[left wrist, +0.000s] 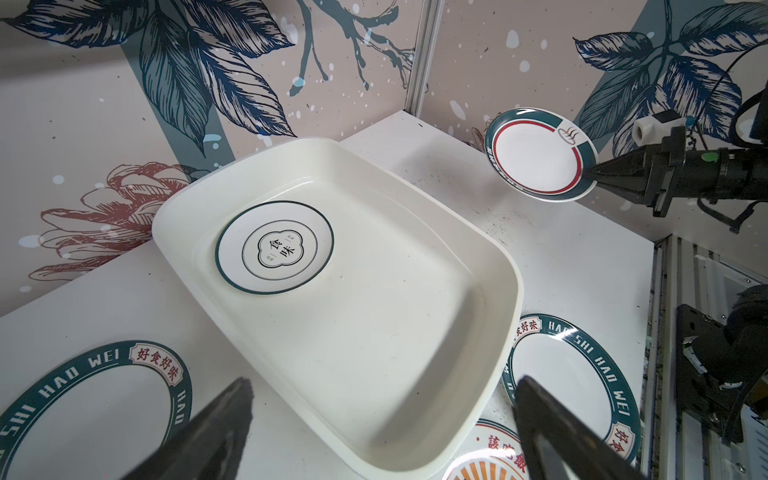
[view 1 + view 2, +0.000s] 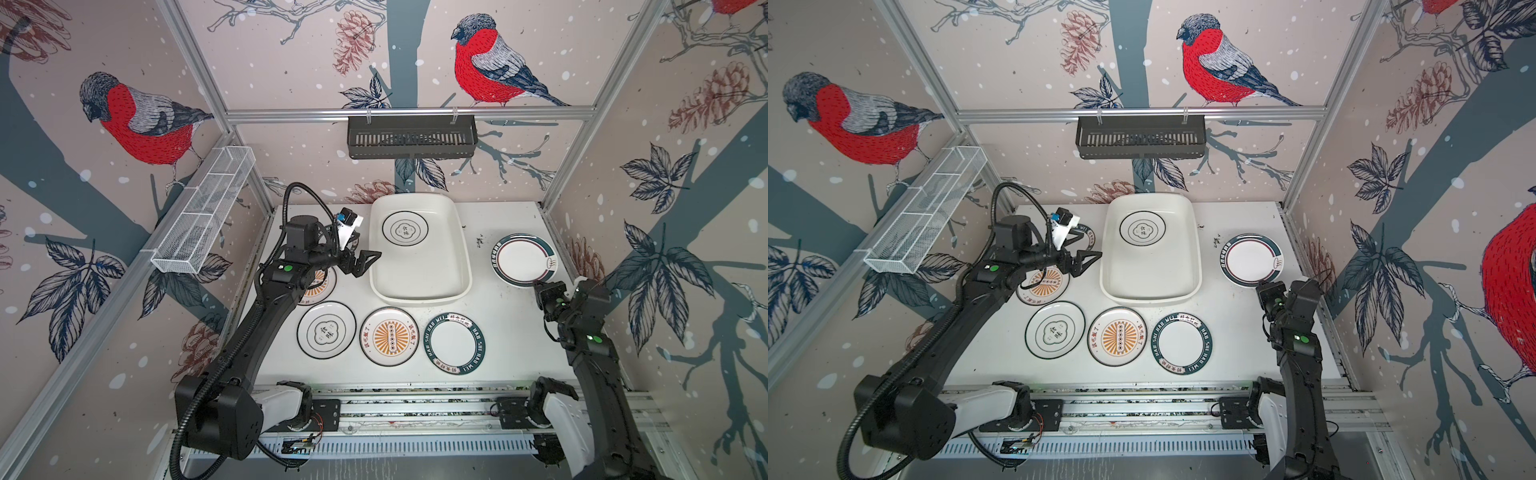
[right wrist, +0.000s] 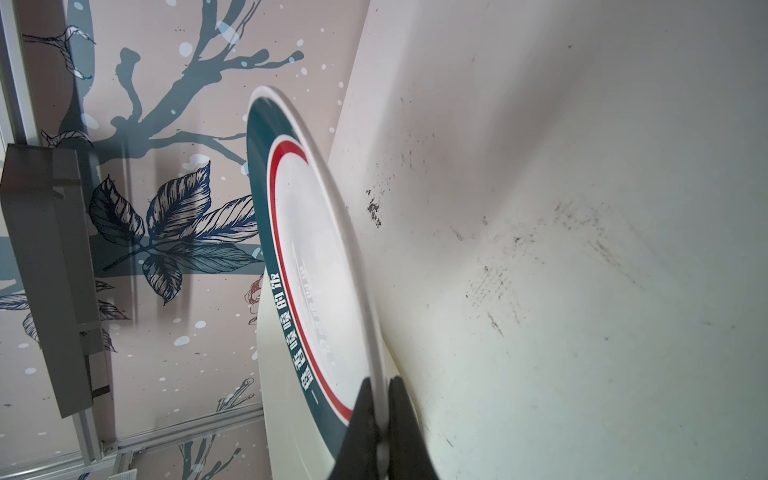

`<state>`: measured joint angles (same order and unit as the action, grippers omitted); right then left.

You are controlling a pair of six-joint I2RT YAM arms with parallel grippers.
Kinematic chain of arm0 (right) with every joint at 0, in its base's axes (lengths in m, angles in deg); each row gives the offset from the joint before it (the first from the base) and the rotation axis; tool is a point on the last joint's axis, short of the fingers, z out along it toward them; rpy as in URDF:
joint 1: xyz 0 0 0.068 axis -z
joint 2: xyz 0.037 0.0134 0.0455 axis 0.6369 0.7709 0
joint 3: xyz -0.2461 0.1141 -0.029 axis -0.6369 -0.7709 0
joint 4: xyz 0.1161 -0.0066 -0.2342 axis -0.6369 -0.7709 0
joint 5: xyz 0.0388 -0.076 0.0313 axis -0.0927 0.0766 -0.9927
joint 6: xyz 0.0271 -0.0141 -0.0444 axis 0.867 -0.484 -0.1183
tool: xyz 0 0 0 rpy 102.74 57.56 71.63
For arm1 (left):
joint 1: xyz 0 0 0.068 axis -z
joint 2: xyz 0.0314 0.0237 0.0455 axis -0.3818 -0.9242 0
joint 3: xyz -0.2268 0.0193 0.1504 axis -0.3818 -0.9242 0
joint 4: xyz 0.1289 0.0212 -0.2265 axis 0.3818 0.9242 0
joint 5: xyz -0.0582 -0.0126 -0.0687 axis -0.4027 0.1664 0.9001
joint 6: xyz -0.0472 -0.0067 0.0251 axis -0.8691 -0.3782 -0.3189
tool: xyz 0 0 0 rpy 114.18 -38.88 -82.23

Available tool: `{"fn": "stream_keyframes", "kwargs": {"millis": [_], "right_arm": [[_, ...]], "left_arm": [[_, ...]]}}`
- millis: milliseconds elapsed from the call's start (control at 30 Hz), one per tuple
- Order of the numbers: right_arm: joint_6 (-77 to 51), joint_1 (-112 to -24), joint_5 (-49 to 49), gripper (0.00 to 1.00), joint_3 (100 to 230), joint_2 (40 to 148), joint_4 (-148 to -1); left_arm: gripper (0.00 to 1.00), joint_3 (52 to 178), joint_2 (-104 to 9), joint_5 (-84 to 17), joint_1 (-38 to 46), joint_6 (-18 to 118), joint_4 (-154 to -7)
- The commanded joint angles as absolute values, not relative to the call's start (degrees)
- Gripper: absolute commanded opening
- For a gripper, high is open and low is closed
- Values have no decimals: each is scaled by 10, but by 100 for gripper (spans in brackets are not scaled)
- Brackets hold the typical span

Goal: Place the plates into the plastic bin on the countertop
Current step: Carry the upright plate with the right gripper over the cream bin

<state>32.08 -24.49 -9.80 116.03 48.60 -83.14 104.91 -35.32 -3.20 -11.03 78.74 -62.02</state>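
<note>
One white plate with thin black rim and cloud emblem lies flat in the 12 o'clock half of the glossy white plastic bin. The right arm's jaws are clenched on the rim of a teal-and-red-banded white plate, held tilted above the speckled white surface at 3 o'clock of the bin; the left arm's jaws stand released at 9 o'clock. Five plates lie on the surface, not yet loaded: a second cloud-emblem plate, an orange-sunburst plate and a teal-lettered plate at 6 o'clock, another sunburst plate and another teal-lettered plate near 9 o'clock.
</note>
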Motion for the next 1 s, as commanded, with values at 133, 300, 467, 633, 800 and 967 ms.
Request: {"fn": "stream_keyframes", "kwargs": {"millis": [133, 300, 467, 633, 800, 967], "right_arm": [[292, -312, -74, 1, 1231, 536, -803], [282, -387, -43, 1, 1283, 587, -790], [274, -465, -11, 1, 1334, 647, -776], [274, -528, 13, 1, 1369, 706, -748], [272, -575, 21, 1, 1393, 773, -706], [265, -608, 22, 1, 1433, 846, -683]], "left_arm": [[97, 1052, -339, -42, -109, 808, -586], [97, 1050, -326, -54, -110, 813, -566], [97, 1049, -315, -60, -110, 808, -558], [97, 1054, -309, -73, -109, 814, -542], [97, 1053, -301, -81, -110, 817, -532], [97, 1047, -292, -92, -110, 821, -531]]}}
